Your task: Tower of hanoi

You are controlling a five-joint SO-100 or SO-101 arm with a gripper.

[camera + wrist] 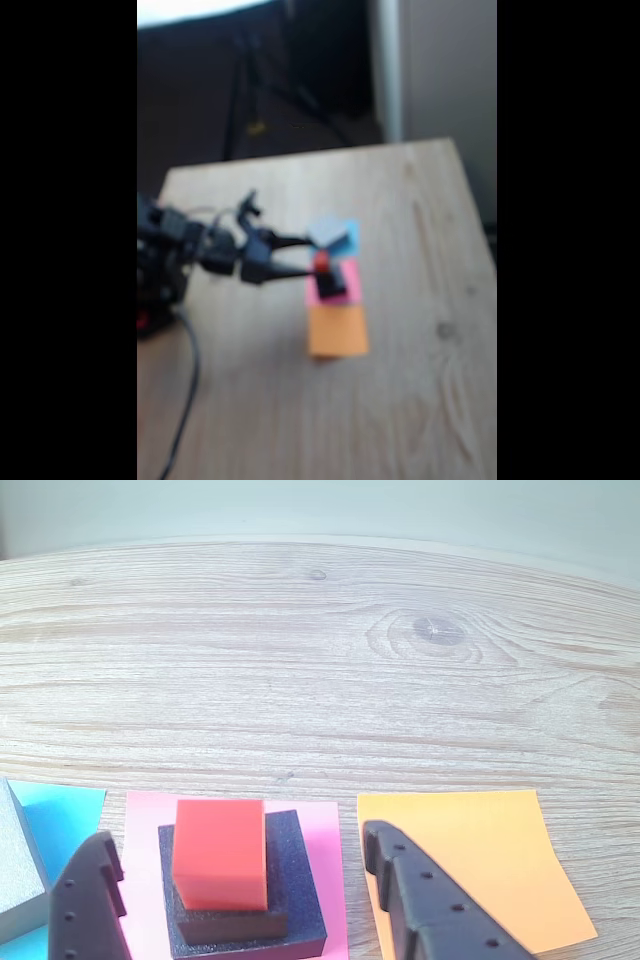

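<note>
On a pink paper square (140,880) stands a stack: a red cube (218,852) on a small black cube (232,922), which rests on a medium black block (300,880). To its left in the wrist view a grey block (15,870) sits on a blue paper square (65,815). My gripper (238,836) is open, one finger on each side of the stack and well apart from it. In the blurred fixed view the gripper (311,254) reaches from the left to the red cube (321,262), with the grey block (326,232) just behind.
An orange paper square (470,865) lies bare to the right of the pink one in the wrist view. The wooden table (420,380) stretches beyond the squares. The arm's base (160,270) and its cable (185,390) are at the table's left edge.
</note>
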